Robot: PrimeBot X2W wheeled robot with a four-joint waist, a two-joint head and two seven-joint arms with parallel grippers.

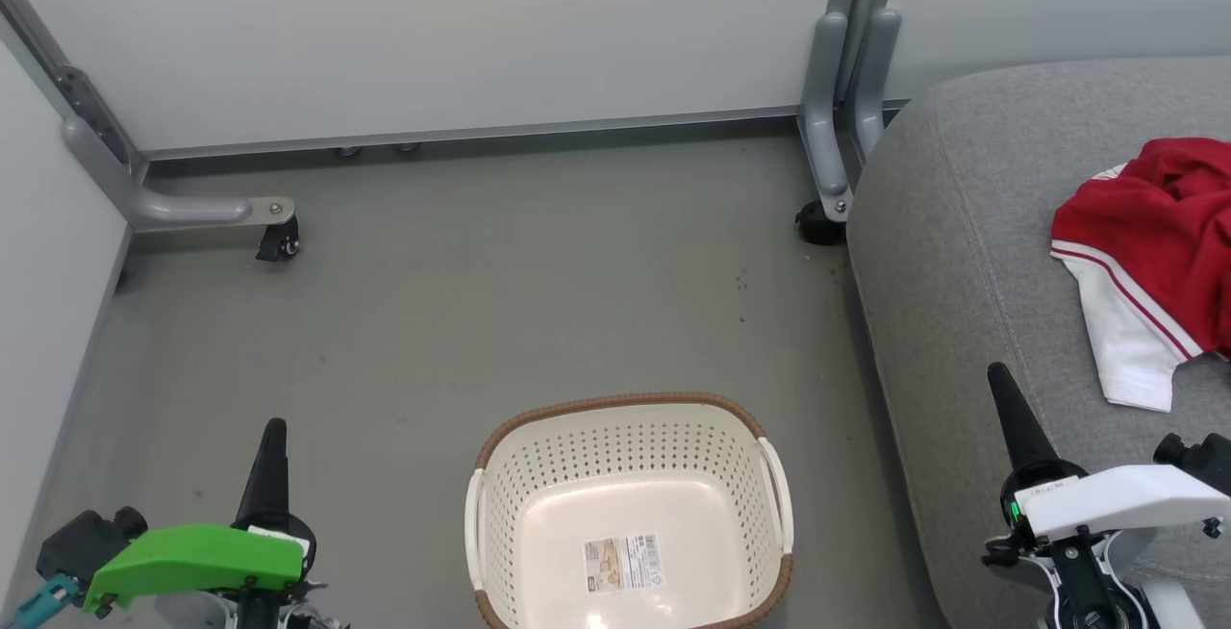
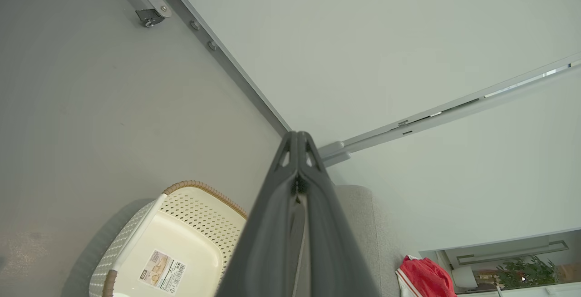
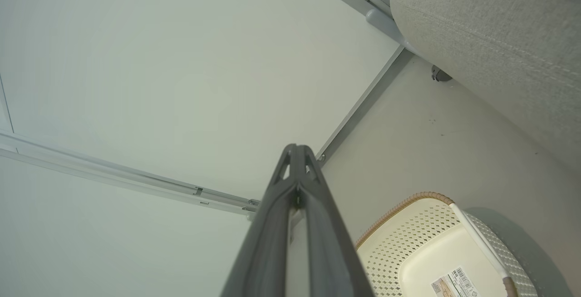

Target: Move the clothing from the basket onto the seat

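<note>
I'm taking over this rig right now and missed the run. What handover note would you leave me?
Left gripper: shut, holding nothing, above the floor to the left of the basket.
Right gripper: shut, holding nothing, at the near edge of the seat.
Basket: on the floor, no clothing showing inside, just a sticker.
Clothing: a red and white heap lying on the seat.
Done: the transfer, by the look of it.
Left: nothing visible to move.
</note>
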